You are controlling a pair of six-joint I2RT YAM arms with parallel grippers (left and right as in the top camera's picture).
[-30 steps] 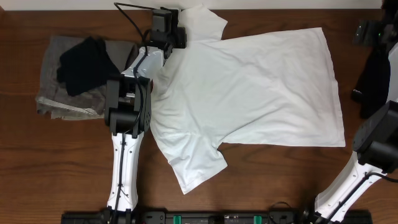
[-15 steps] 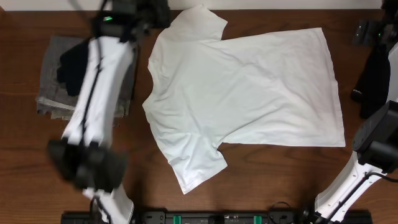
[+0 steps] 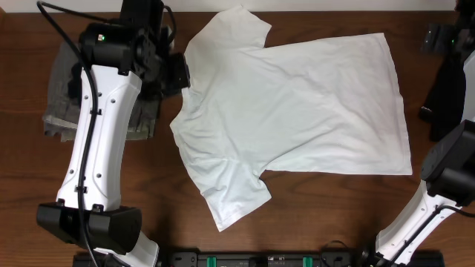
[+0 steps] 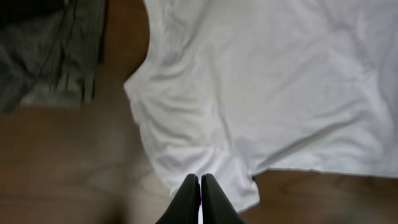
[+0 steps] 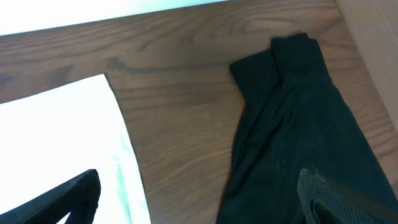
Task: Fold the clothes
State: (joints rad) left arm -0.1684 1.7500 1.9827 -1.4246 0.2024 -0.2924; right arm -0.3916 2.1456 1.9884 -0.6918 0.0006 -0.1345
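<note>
White T-shirt (image 3: pixel 297 111) spread flat, unfolded, on table.

The top camera looks straight down on the whole table (image 3: pixel 312 211). The left wrist camera looks down on the left side of the T-shirt (image 4: pixel 261 81). The right wrist camera sits closer, over its far right corner.

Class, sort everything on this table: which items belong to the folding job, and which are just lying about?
Job: white T-shirt, spread flat.
Lying about: grey clothes pile at the left; black garment at the right edge.
</note>
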